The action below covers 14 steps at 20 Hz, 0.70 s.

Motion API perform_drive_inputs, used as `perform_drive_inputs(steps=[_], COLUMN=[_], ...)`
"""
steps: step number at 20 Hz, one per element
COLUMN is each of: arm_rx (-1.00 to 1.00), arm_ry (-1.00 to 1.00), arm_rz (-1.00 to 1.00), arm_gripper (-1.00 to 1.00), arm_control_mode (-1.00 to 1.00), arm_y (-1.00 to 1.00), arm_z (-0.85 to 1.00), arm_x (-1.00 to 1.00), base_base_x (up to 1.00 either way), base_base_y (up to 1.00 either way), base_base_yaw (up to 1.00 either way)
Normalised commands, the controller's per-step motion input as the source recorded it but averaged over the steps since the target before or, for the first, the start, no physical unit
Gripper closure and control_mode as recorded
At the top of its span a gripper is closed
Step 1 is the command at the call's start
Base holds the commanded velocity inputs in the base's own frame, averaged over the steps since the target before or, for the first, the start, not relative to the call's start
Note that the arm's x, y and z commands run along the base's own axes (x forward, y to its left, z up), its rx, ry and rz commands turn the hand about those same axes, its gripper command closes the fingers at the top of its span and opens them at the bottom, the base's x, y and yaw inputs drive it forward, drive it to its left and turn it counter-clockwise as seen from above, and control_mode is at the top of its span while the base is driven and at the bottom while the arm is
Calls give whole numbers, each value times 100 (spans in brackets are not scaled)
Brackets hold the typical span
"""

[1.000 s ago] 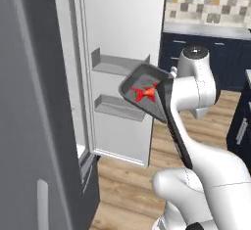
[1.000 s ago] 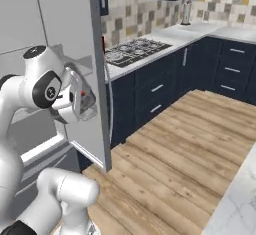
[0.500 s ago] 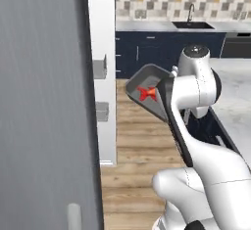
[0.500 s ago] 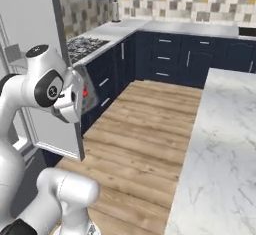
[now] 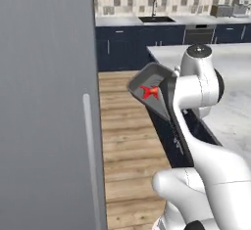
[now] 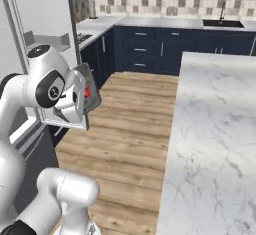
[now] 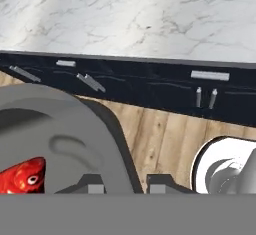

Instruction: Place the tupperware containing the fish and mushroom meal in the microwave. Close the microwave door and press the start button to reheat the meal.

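My gripper (image 7: 124,184) is shut on the rim of the dark grey tupperware (image 7: 75,129), which it holds tilted in the air. The red-orange fish (image 7: 22,176) lies inside the tray; I cannot make out the mushroom. In the left base view the tupperware (image 5: 159,104) hangs at chest height in front of the white hand, with the fish (image 5: 149,91) showing. From the right base side the tupperware (image 6: 92,96) shows edge-on beside the hand, over the wooden floor. The microwave and its door are out of view.
A tall grey fridge door (image 5: 44,102) stands close on the left. The marble island counter (image 6: 215,129) runs along the right, with dark drawers below it (image 7: 150,86). Navy cabinets with a sink (image 5: 154,18) line the back wall. Wooden floor (image 5: 127,141) lies between.
The whole picture has swung from the open fridge shelves to the island and back cabinets, so the base has turned. The tupperware stays in the gripper in the same pose.
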Motion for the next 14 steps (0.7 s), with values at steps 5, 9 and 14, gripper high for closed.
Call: perform_drive_inputs(steps=[5,9,14], arm_rx=[0,0,0], arm_ry=[0,0,0], arm_rz=[0,0,0], arm_gripper=[100,100,100], arm_control_mode=[100,100,100], arm_y=[0,0,0], arm_z=[0,0,0], arm_x=[0,0,0], base_base_x=[-100,-92,-58], base_base_y=[0,0,0], base_base_yaw=[-43,-56,-66])
